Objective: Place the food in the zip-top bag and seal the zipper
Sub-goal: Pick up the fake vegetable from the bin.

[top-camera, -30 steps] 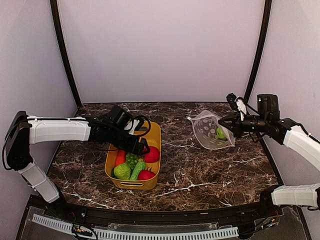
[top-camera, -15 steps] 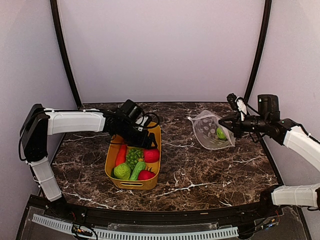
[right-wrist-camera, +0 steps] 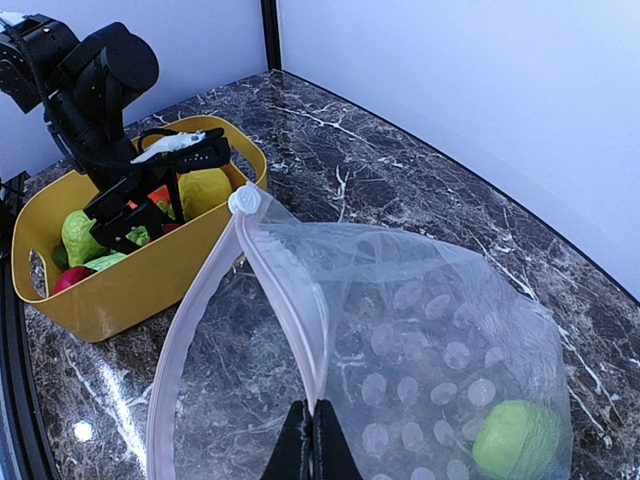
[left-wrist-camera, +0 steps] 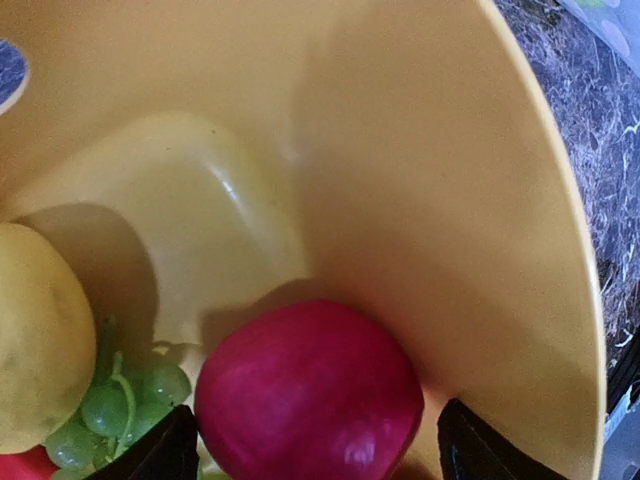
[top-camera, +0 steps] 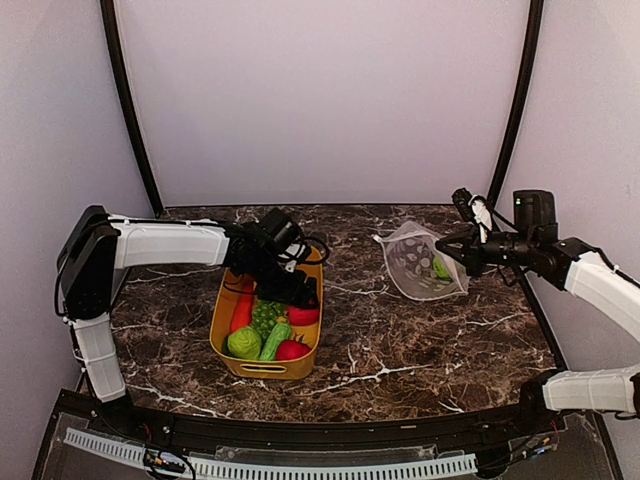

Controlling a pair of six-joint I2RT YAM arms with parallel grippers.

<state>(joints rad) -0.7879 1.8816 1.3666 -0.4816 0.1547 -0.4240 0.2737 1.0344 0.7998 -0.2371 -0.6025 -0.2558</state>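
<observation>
**Desk:** Where is your left side?

**Operator:** My left end effector point(left-wrist-camera: 315, 455) is down inside the yellow tub point(top-camera: 262, 368), at its far right corner. The jaws are spread wide, with one finger on either side of a red fruit point(left-wrist-camera: 308, 390). They have not closed on it, and I can't tell from the wrist view whether either finger touches it.

**Desk:** What else is in the tub?

**Operator:** A lemon point(left-wrist-camera: 35, 330) sits just left of the red fruit, with the grapes point(left-wrist-camera: 120, 405) between them. From above I also see a carrot point(top-camera: 240, 312) along the left wall, a cucumber point(top-camera: 274, 340) near the front, a round green piece point(top-camera: 243, 342) beside the cucumber, and a second red one point(top-camera: 292, 349) at the front right.

**Desk:** And the bag?

**Operator:** The zip-top bag point(top-camera: 415, 262) is on the right side of the tabletop point(top-camera: 400, 340), well apart from the tub. My right end effector point(right-wrist-camera: 310, 440) is clamped on the bag's mouth edge, fingers pressed together on the plastic. The mouth gapes toward the tub. The pinkish zipper point(right-wrist-camera: 190, 340) runs in two separated strands that meet at a small white tab point(right-wrist-camera: 243, 200), so the bag is unsealed.

**Desk:** Anything in it?

**Operator:** One green fruit point(right-wrist-camera: 515, 438), lying deep in the bag's far corner. I can't say whether the bag's bottom rests on the tabletop or hangs just above it.
</observation>
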